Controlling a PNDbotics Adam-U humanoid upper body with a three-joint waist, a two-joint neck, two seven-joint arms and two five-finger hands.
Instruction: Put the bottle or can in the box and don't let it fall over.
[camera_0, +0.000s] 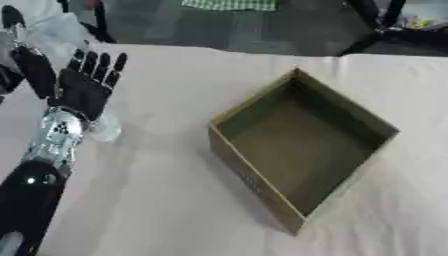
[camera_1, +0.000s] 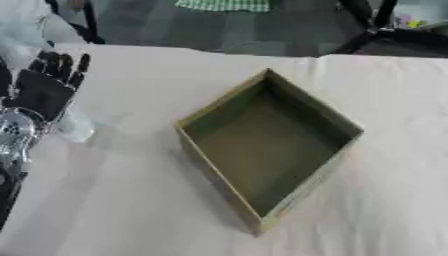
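An open, olive-brown cardboard box (camera_0: 262, 165) stands empty on the table, turned with one corner toward me. My left hand (camera_0: 86, 87) is at the far left, well apart from the box. Its palm faces me, with the fingers straight and spread and the thumb (camera_0: 35, 70) held out to the side. A pale, see-through shape (camera_0: 105, 128) lies on the table beside the wrist. Another pale, see-through mass (camera_0: 48, 30) shows above the hand at the table's far left corner. I cannot tell whether either one is a bottle. My right hand is out of sight.
A light cloth covers the table (camera_0: 157, 200). Its far edge (camera_0: 219, 50) runs along the top, with dark floor and black stand legs (camera_0: 376, 25) beyond it. A checked green cloth (camera_0: 229, 4) lies on the floor at the top.
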